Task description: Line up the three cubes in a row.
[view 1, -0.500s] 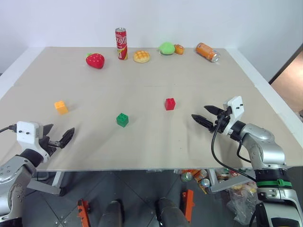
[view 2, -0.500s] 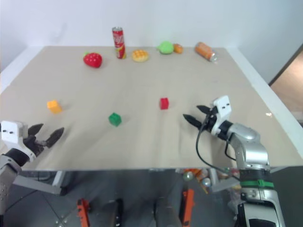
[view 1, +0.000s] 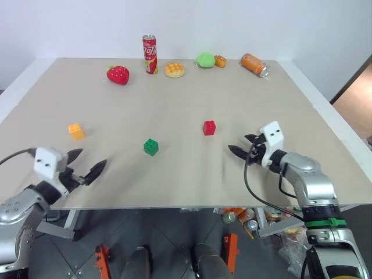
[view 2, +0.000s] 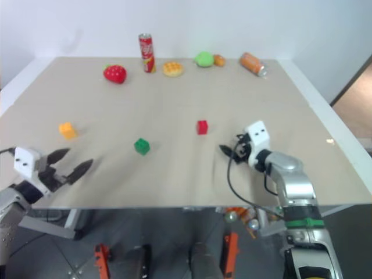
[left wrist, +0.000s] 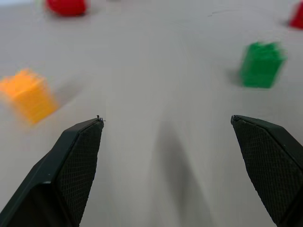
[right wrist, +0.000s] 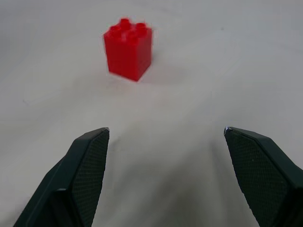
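Table [view 1: 244,99]: broad, flat, matte beige top with a smooth, even surface, carrying everything named here.
Right gripper [view 1: 243,146]: two black tapered fingers with cross-hatched pads, jaws standing wide with nothing between them; hovering over the table's right-front part and pointing toward the red cube.
Left gripper [view 1: 86,164]: same black textured fingers, jaws spread wide and empty; hanging over the near left corner, aiming between the yellow-orange and green cubes.
Soda can [view 1: 150,54]: glossy red cylinder, standing upright near the far edge.
Orange can [view 1: 254,64]: glossy cylinder lying on its side by the far right corner, long axis slanting toward the right edge.
Strawberry toy [view 1: 117,74]: rounded, shiny red, sitting near the far edge, left of the soda can.
Red cube [right wrist: 128,48]: hard glossy plastic, four round studs facing up, sitting square-based near the table's middle, one vertical corner turned toward the right gripper.
Green cube [view 1: 150,147]: studded plastic, studs up, sitting nearer the front edge, left of the red cube.
Yellow-orange cube [view 1: 75,131]: studded plastic, lying toward the left edge, well apart from the other two cubes.
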Robot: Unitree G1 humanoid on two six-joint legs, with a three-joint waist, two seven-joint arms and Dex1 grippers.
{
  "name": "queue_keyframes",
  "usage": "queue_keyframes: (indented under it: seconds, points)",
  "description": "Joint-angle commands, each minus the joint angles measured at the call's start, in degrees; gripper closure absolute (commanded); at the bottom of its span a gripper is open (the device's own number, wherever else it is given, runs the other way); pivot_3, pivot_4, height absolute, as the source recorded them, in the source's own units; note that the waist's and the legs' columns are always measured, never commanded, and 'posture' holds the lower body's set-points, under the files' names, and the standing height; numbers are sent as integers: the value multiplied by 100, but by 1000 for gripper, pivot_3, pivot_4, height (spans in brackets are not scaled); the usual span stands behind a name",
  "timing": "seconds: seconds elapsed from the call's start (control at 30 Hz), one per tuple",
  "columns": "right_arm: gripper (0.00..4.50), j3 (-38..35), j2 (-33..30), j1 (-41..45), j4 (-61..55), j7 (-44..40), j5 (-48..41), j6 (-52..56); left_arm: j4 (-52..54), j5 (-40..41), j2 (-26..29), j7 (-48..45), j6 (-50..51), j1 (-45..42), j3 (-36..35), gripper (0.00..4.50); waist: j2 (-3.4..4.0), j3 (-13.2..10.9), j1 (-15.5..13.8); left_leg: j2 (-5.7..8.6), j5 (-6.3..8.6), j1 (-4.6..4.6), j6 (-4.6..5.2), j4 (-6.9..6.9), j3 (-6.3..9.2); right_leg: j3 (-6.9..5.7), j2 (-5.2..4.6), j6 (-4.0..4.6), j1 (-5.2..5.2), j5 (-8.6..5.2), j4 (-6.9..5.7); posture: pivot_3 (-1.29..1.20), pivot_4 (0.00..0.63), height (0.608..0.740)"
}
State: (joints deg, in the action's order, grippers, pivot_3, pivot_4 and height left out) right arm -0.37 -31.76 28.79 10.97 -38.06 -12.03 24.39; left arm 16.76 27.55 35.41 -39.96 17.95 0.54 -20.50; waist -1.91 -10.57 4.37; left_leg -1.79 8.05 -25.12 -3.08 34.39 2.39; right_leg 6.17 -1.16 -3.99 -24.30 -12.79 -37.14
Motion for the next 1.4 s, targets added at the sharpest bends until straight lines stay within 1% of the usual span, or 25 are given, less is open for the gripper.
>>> queue_keyframes:
  seconds: [0.03, 0.1, 0.27, 0.37, 0.43, 0.5, 0.63, 0.83, 0.93, 1.03, 1.27, 1.3, 1.33, 1.4]
  points:
    - [471, 87, 284, 477, -279, 289, 50, 346, 480, 243, 273, -739, -63, -597, 599, 29, 0, 0, 1, 0, 0, 1, 0, 0, -1, 0, 0, 0, 1, 0, -1, 0, 150, 740]
    - [471, 129, 434, 577, -204, 381, 96, 387, 473, 337, 300, -1072, -89, -800, 880, 29, 1, 0, 8, -1, -1, -2, 2, 0, -2, 0, 2, -3, -1, 6, -1, 0, 150, 740]
    - [471, 396, 769, 574, -147, 657, 333, 312, 118, -28, 228, -1465, -413, -1158, 1521, 29, 1, 0, 7, -3, 7, -1, 7, -12, 0, 1, 9, -16, 0, -9, -1, 0, 150, 740]
    - [471, 460, 927, 642, -30, 916, 540, 243, -13, -172, 153, -1570, -592, -1374, 1763, 29, 1, 0, 7, -6, 8, -4, 7, -19, 9, 0, 17, -19, -2, -12, -2, 0, 150, 740]
    - [471, 341, 1104, 792, 146, 1138, 524, 336, -73, -178, 80, -1594, -637, -1531, 1846, 29, 1, 0, 5, -5, 7, -4, 7, -16, 9, 1, 16, -19, 1, -11, -2, 0, 150, 740]
    - [471, 242, 1262, 897, 259, 1309, 487, 419, -127, -194, 44, -1617, -692, -1608, 1880, 29, 1, 0, 11, -4, 7, -4, 7, -9, 8, 3, 16, -19, 4, -7, -2, 0, 150, 740]
    - [471, 333, 1593, 1017, 434, 1659, 644, 317, -284, -317, -8, -1637, -833, -1700, 1963, 29, 1, 0, 16, -7, 4, 0, 11, -4, 9, 2, 19, -14, 4, 4, -2, 0, 150, 740]
    - [471, 229, 2003, 1094, 541, 2055, 637, 370, -253, -384, -112, -1511, -920, -1652, 1941, 29, 1, 0, 10, -9, 4, -3, 11, -5, 10, 2, 20, -15, 5, 3, -2, 0, 150, 740]
    - [471, 236, 2087, 1208, 811, 2312, 790, 196, -204, -400, -118, -1446, -936, -1569, 1910, 29, 2, 0, 12, -9, 4, -2, 11, -6, 11, 1, 21, -16, 5, 4, -3, 0, 150, 740]
    - [471, 63, 2162, 1420, 1187, 2595, 782, 78, -127, -383, -132, -1353, -913, -1496, 1857, 29, 2, 0, 13, -9, 4, -2, 12, -4, 10, 2, 20, -15, 5, 6, -3, 0, 150, 740]
    - [471, -40, 2197, 1629, 1597, 2705, 800, -221, 87, -302, -214, -1067, -807, -1386, 1787, 29, 2, 0, 14, -9, 3, -2, 13, -5, 11, 2, 21, -16, 5, 7, -3, 0, 150, 740]
    - [991, -34, 2196, 1632, 1618, 2690, 803, -256, 108, -302, -213, -1049, -794, -1374, 1782, 0, 2, 0, 15, -9, 3, -2, 13, -5, 11, 2, 21, -17, 5, 6, -3, 0, 150, 740]
    - [1231, -29, 2195, 1622, 1622, 2654, 792, -303, 126, -302, -209, -1034, -785, -1355, 1770, 0, 2, 0, 15, -9, 3, -2, 13, -6, 11, 2, 21, -17, 5, 6, -3, 0, 150, 740]
    - [2055, -2, 2174, 1601, 1628, 2601, 806, -376, 135, -320, -188, -1000, -788, -1328, 1745, 0, 2, 0, 15, -9, 3, -2, 13, -6, 11, 2, 21, -17, 5, 6, -3, 0, 150, 740]
